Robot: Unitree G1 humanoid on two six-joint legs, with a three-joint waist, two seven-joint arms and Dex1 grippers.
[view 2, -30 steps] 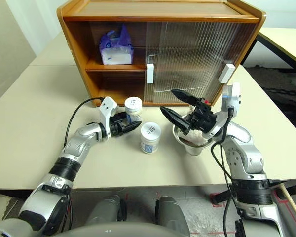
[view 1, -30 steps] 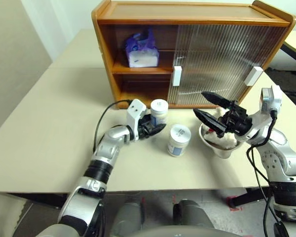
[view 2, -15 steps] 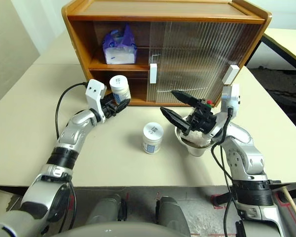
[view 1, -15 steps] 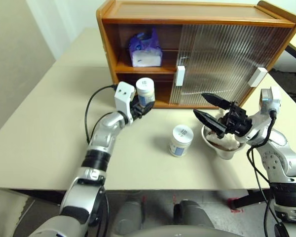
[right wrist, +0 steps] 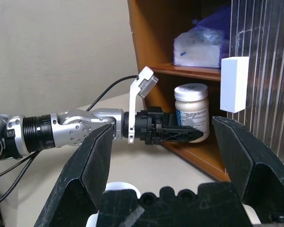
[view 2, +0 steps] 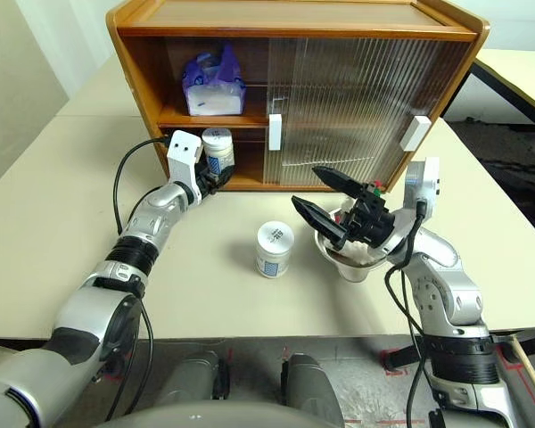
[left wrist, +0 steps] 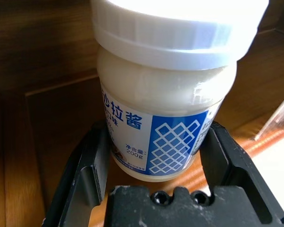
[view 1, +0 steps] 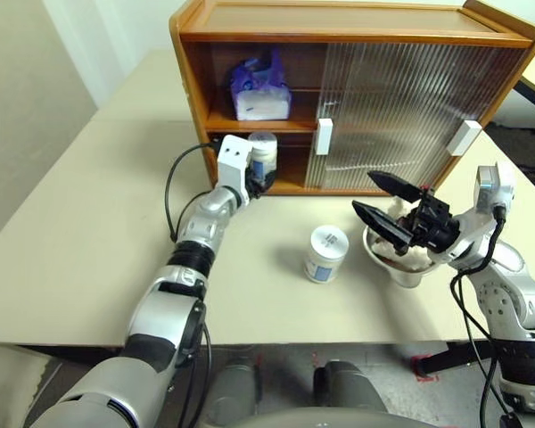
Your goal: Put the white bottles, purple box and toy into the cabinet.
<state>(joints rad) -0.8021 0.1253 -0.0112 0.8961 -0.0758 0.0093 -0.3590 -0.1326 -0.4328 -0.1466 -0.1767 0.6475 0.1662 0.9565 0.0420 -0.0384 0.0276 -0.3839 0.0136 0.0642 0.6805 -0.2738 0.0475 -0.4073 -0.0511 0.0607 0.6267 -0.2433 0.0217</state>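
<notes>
My left gripper point(view 1: 260, 175) is shut on a white bottle point(view 1: 264, 153) with a blue-and-white label point(left wrist: 165, 137). It holds the bottle upright at the open left side of the cabinet point(view 1: 339, 22), at the mouth of the lower compartment. A second white bottle point(view 1: 325, 253) stands on the table in front of the cabinet. The purple box point(view 1: 259, 89) sits on the cabinet's inner shelf. My right gripper point(view 1: 364, 191) hangs open over a white bowl point(view 1: 399, 275). The toy point(view 1: 413, 260) lies in that bowl, mostly hidden by the gripper.
The cabinet's two ribbed sliding doors point(view 1: 401, 107) cover its middle and right side; the left side stands open. A black cable point(view 1: 183, 174) loops from my left wrist. Bare beige table point(view 1: 89, 223) extends to the left and front.
My left gripper lifted the white bottle off the table and carried it forward to the cabinet's lower opening. The right arm kept still.
</notes>
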